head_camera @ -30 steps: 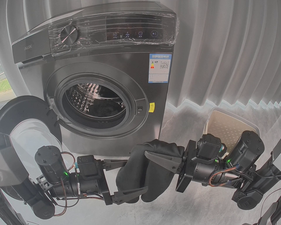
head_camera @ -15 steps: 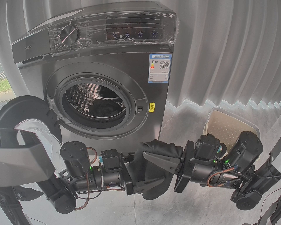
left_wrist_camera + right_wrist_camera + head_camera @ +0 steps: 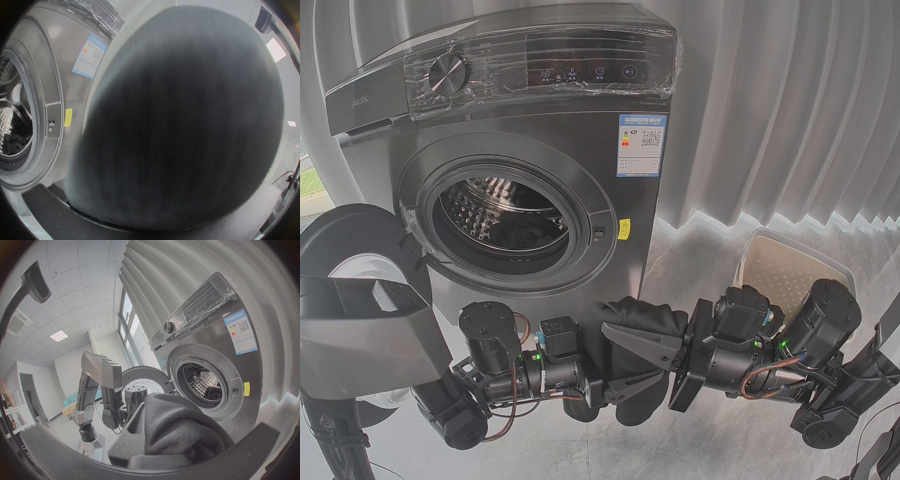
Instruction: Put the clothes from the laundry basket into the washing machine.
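A black garment (image 3: 640, 315) hangs in front of the washing machine (image 3: 550, 144), low and right of its round opening (image 3: 500, 225). My right gripper (image 3: 625, 350) is shut on the garment from the right; the cloth bulges between its fingers in the right wrist view (image 3: 178, 427). My left gripper (image 3: 628, 369) comes in from the left, open, with the garment's lower part between its fingers. The dark cloth (image 3: 181, 125) sits right against the left wrist camera. More dark clothing (image 3: 519, 234) lies in the drum. The beige laundry basket (image 3: 800, 247) stands on the floor at the right, behind my right arm.
The machine's round door (image 3: 356, 237) is swung open to the left, beside my left arm. White curtains (image 3: 787, 112) hang behind the basket. Grey tiled floor (image 3: 687, 262) lies between machine and basket.
My left arm has moved right, bringing its open gripper from beside the garment to around its lower part. The right gripper and garment have barely shifted.
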{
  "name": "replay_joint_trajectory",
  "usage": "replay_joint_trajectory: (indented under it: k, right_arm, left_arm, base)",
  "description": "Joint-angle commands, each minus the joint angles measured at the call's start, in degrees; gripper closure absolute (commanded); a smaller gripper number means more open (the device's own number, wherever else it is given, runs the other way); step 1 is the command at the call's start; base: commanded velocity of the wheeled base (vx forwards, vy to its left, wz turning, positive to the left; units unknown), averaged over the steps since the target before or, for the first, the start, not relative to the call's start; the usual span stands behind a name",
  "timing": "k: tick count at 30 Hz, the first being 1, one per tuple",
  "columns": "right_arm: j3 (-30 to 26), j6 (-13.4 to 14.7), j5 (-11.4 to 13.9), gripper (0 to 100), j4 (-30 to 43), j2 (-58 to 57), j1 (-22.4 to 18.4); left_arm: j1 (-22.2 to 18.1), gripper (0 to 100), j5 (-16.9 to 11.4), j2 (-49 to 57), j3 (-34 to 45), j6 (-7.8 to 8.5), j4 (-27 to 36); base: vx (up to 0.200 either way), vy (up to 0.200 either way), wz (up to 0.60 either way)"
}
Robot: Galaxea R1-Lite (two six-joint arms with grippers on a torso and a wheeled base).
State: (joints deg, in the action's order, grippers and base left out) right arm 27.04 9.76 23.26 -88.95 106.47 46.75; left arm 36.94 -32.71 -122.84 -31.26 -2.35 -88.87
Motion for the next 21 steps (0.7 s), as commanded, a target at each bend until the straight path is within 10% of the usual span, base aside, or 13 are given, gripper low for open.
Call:
replay_joint_trajectory:
  k: [1, 14, 15, 21]
  right_arm:
    - [0.65, -0.01, 0.03, 100, -0.08, -0.12, -0.26]
    - [1.61, 0.08, -0.06, 100, -0.08, -0.48, -0.78]
    - [1.70, 0.08, -0.06, 100, -0.08, -0.48, -0.78]
    - [1.79, 0.08, -0.06, 100, -0.08, -0.56, -1.49]
  left_arm:
    - [-0.02, 0, -0.08, -1.26, 0.06, 0.24, -0.08]
    - [-0.11, 0, -0.08, -1.34, 0.06, 0.33, -0.16]
    - [-0.11, 100, -0.08, -1.34, 0.06, 0.24, -0.16]
    - [-0.55, 100, -0.16, -1.17, 1.11, 0.24, -0.16]
  base:
    - [0.000, 0.000, 0.00]
    - [0.000, 0.000, 0.00]
    - [0.000, 0.000, 0.00]
    - [0.000, 0.000, 0.00]
